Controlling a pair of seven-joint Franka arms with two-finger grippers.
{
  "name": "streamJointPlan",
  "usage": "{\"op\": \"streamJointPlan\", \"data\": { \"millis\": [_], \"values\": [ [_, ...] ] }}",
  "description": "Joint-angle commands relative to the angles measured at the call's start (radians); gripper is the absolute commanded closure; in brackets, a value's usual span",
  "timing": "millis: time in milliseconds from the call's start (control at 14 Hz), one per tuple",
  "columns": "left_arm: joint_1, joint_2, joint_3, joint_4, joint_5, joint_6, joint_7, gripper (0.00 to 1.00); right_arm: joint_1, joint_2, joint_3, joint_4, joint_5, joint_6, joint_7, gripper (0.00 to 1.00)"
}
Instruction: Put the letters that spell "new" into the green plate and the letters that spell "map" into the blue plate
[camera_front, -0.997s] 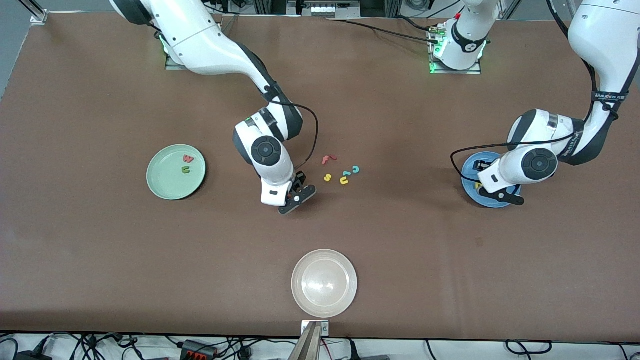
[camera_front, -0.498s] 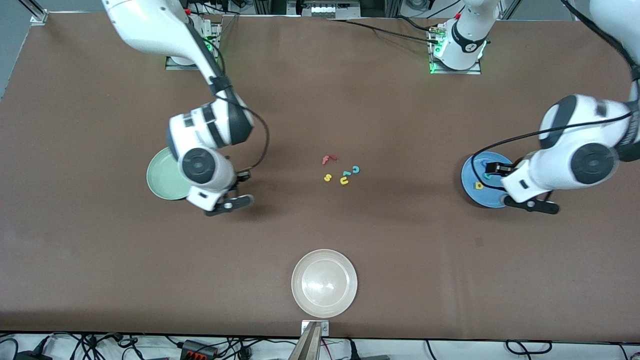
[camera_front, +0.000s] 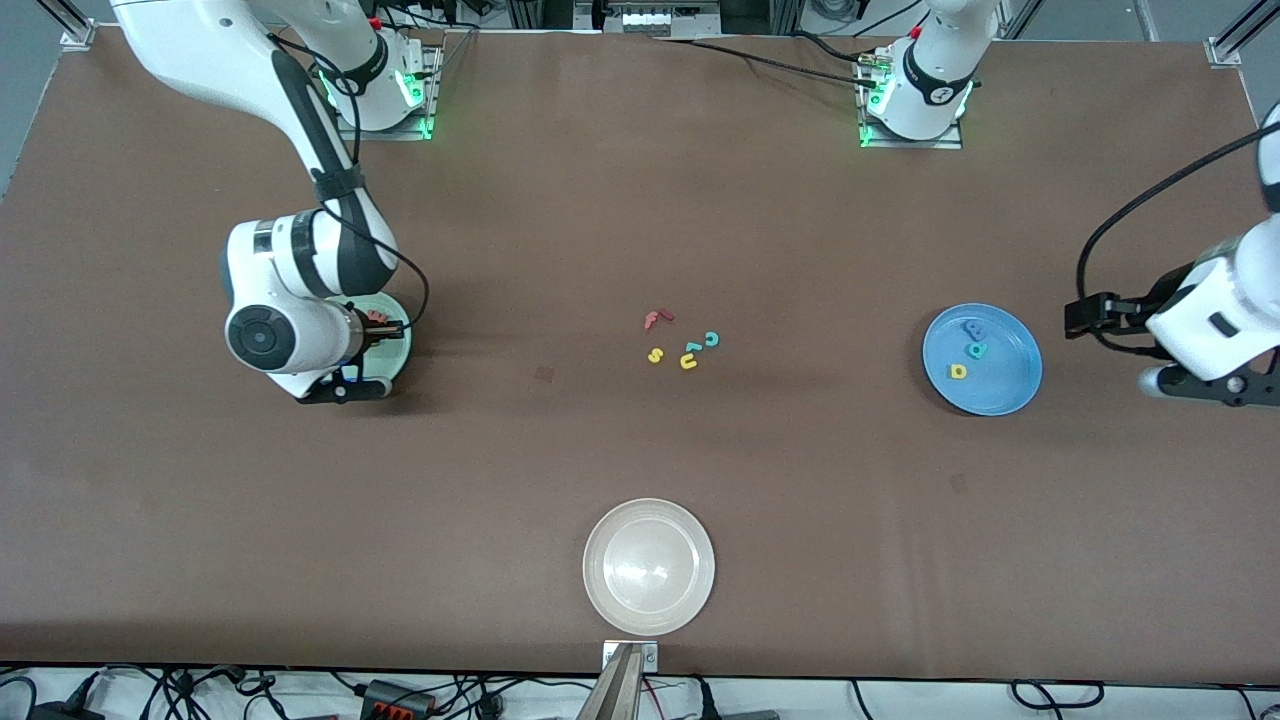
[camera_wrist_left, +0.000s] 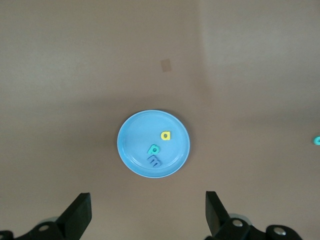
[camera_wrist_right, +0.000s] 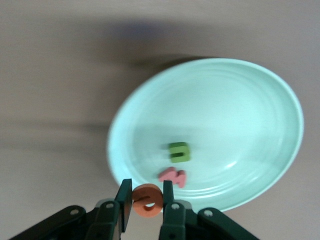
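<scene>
Holding: right claw (camera_wrist_right: 146, 206) is clenched on the small orange foam "e" (camera_wrist_right: 147, 201), pinched between both fingers, up over the rim of the round pale mint-green plate (camera_wrist_right: 250, 100).
Right arm: comes from its base at the top of the front view; its wrist covers most of the mint-green plate (camera_front: 398, 352) there.
Green plate contents: olive-green foam "n" (camera_wrist_right: 179, 151) and pinkish-red foam "w" (camera_wrist_right: 173, 176) lie inside, just beside each other, not touching as far as I can tell.
Green plate place: on the brown worktop (camera_front: 640, 200) toward the right arm's end.
Left claw (camera_wrist_left: 148, 217): released, fingers spread wide with nothing between them; high up, off the plate toward the left arm's end of the worktop.
Blue plate: round bright blue shallow plate (camera_front: 1005, 385) sits on the worktop toward the left arm's end, uncovered.
Blue plate contents: blue foam "m" (camera_front: 971, 328), teal foam "p" (camera_front: 976, 349), yellow foam "a" (camera_front: 957, 371), all three inside, close together in a short row.
Leftovers mid-worktop: red foam "f" (camera_front: 656, 318), yellow foam "s" (camera_front: 655, 355), yellow foam "u" (camera_front: 688, 362), teal foam "c" (camera_front: 711, 339), teal foam "l" (camera_front: 692, 347), clustered between the two plates.
Spare: round white/cream plate (camera_front: 649, 566) sits nearer the front camera than the cluster; holds nothing.
</scene>
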Motion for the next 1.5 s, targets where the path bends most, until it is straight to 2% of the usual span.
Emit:
{"op": "streamJointPlan", "data": {
  "millis": [0,142,214,285,427,498,641,712,783,854,1139,1282,1424],
  "values": [
    [-0.077,-0.078,0.180,0.018,-0.174,-0.017,0.002,0.00,-0.077,-0.013,0.016,-0.029,-0.009,0.017,-0.027,1.00],
    [-0.211,-0.147,0.412,0.006,-0.302,-0.012,0.008,0.00,-0.095,0.017,0.016,-0.030,-0.007,0.045,-0.027,1.00],
    [-0.271,-0.190,0.490,-0.041,-0.324,-0.003,0.008,0.00,-0.106,0.033,0.016,-0.030,-0.007,0.063,-0.028,1.00],
    [-0.339,-0.244,0.558,-0.104,-0.321,0.049,0.008,0.00,-0.121,0.040,0.016,-0.030,-0.009,0.077,-0.033,1.00],
    [-0.487,-0.380,0.711,-0.311,-0.322,0.190,0.017,0.00,-0.131,0.048,0.016,-0.030,-0.009,0.086,-0.051,1.00],
    [-0.526,-0.425,0.744,-0.388,-0.322,0.246,0.059,0.00,-0.131,0.050,0.016,-0.030,-0.007,0.090,-0.051,1.00],
    [-0.546,-0.454,0.764,-0.457,-0.329,0.287,0.152,0.00,-0.143,0.059,0.016,-0.030,-0.009,0.100,-0.059,1.00],
    [-0.549,-0.457,0.778,-0.462,-0.341,0.287,0.152,0.00,-0.152,0.062,0.016,-0.029,-0.007,0.100,-0.060,0.91],
    [-0.559,-0.463,0.795,-0.468,-0.353,0.287,0.152,0.00,-0.152,0.059,0.016,-0.021,0.000,0.097,-0.054,0.35],
    [-0.568,-0.463,0.796,-0.468,-0.355,0.287,0.150,0.00,-0.152,0.045,0.016,-0.012,0.000,0.088,-0.045,0.00],
    [-0.580,-0.456,0.804,-0.457,-0.392,0.279,0.088,0.00,-0.154,-0.065,0.013,0.054,0.003,-0.022,-0.033,0.00],
    [-0.582,-0.450,0.815,-0.451,-0.390,0.279,0.100,0.00,-0.154,-0.110,-0.004,0.130,0.002,-0.112,-0.021,0.00],
    [-0.583,-0.448,0.815,-0.447,-0.378,0.279,0.098,0.00,-0.155,-0.120,-0.030,0.251,0.005,-0.250,-0.018,0.00]
  ]
}}
